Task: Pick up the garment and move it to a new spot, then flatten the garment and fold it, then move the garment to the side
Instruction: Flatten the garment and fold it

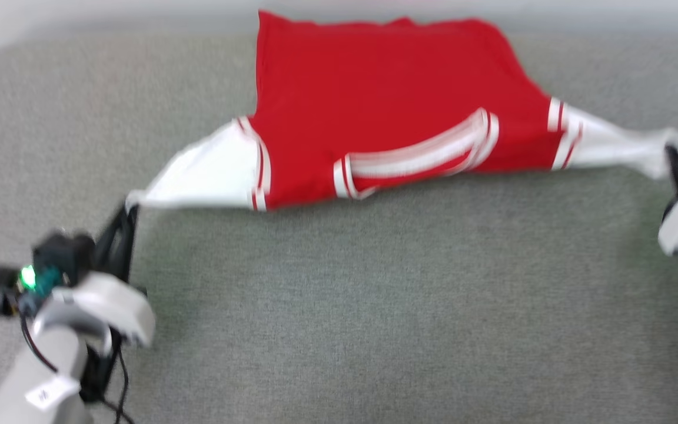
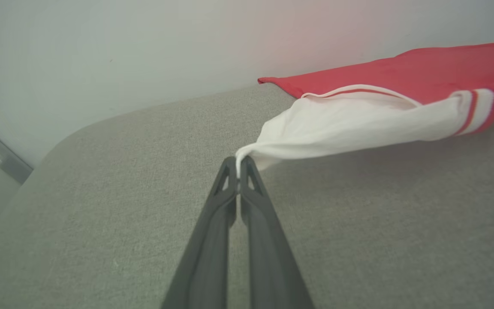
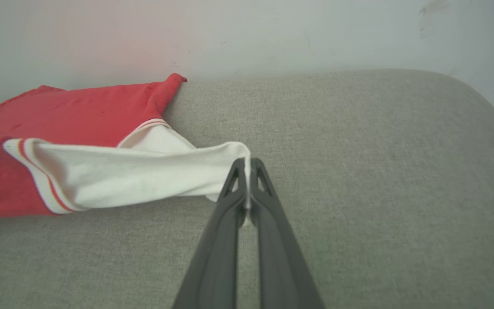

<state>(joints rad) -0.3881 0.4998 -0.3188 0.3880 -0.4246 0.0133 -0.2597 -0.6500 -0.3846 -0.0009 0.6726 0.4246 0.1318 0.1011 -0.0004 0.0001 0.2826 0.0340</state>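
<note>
the grey padded surface (image 1: 339, 306) holds the shirt (image 1: 386, 100) on its far half, long axis running left to right. the left gripper (image 2: 238, 165) is clamped on the left sleeve (image 2: 358, 124) tip, and the right gripper (image 3: 247, 165) is pinched on the right sleeve (image 3: 144, 176) tip. the cloth lies between the arms, so flattening it likely means drawing them apart.

The left gripper (image 2: 239, 165) rises from the bottom centre of the frame, its two dark fingers (image 2: 212, 240) pressed together on the tip of a white sleeve (image 2: 358, 124). The sleeve is pulled taut toward the right edge, lifted above the grey fabric surface (image 2: 101, 206). The garment (image 2: 423, 71) shows red at upper right, with red-and-white trim. A pale wall (image 2: 122, 47) spans the top.
</note>
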